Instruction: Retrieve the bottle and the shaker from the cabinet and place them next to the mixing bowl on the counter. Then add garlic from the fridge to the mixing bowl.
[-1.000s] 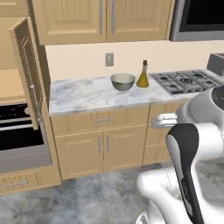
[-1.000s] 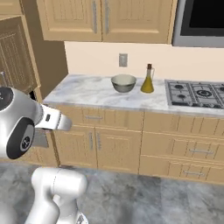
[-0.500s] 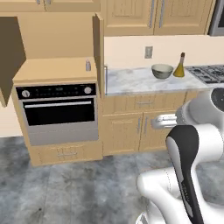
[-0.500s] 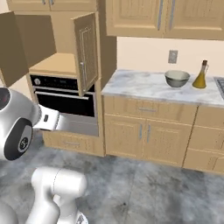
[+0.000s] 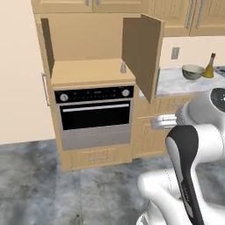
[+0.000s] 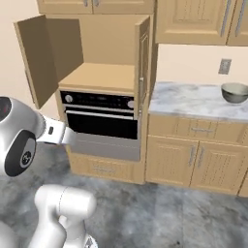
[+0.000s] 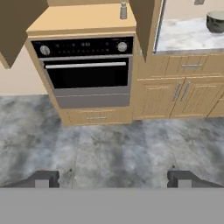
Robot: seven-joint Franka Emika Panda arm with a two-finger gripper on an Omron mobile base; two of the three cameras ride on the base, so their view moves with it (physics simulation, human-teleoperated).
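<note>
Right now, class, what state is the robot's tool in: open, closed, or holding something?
Tool: open, with its two tips wide apart and nothing between them; it holds nothing.

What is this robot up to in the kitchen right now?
It is fetching things for a cooking job. The bottle already stands beside the mixing bowl on the counter. The small grey shaker sits on the shelf of the open cabinet above the oven, and the robot faces it from a way back. Its pincer is open and holds nothing, nowhere near the shaker.
</note>
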